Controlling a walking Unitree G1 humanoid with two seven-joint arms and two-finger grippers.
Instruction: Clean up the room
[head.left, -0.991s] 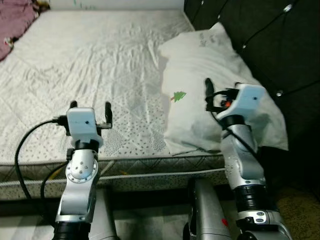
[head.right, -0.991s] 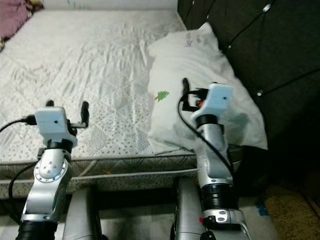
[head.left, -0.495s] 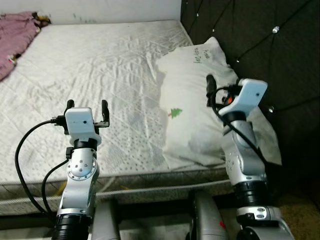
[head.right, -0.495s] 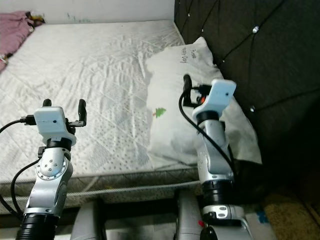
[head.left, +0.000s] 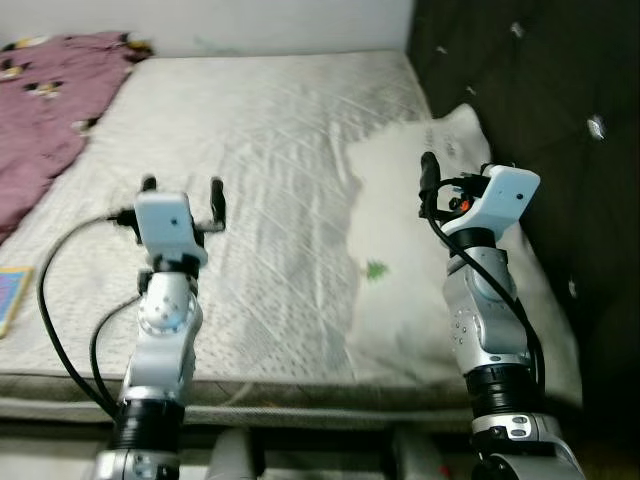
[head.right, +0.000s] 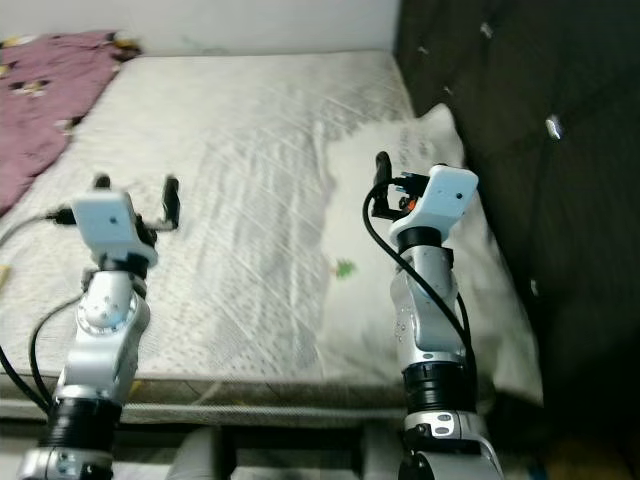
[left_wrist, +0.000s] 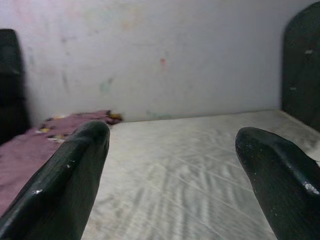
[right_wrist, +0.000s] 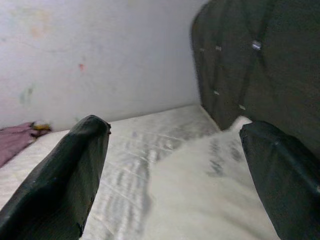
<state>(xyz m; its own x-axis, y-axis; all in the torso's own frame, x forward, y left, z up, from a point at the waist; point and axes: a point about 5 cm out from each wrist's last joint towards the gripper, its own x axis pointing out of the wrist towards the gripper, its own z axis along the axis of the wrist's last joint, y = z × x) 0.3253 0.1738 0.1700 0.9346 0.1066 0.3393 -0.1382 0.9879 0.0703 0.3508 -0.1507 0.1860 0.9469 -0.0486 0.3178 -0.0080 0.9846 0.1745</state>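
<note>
Right tool (head.left: 432, 172) hovers wide open and empty over the pillow (head.left: 430, 270) by the headboard (head.left: 540, 110); left tool (head.left: 182, 190) likewise, above the bed (head.left: 260, 130). Blanket (head.left: 45, 110) lies rumpled; tidying looks barely begun.

The purple blanket (head.left: 45, 110) is cut off by the left edge, and so is a small blue thing (head.left: 8, 297) on the mattress (head.left: 250, 150); can't tell what it is. The right arm covers part of the pillow (head.left: 400, 250), and pillow's green mark (head.left: 376, 269) is too small and blurred to read. Right gripper (head.left: 432, 178): only one finger (head.left: 429, 170) shows in head views, other is hidden behind the wrist.
</note>
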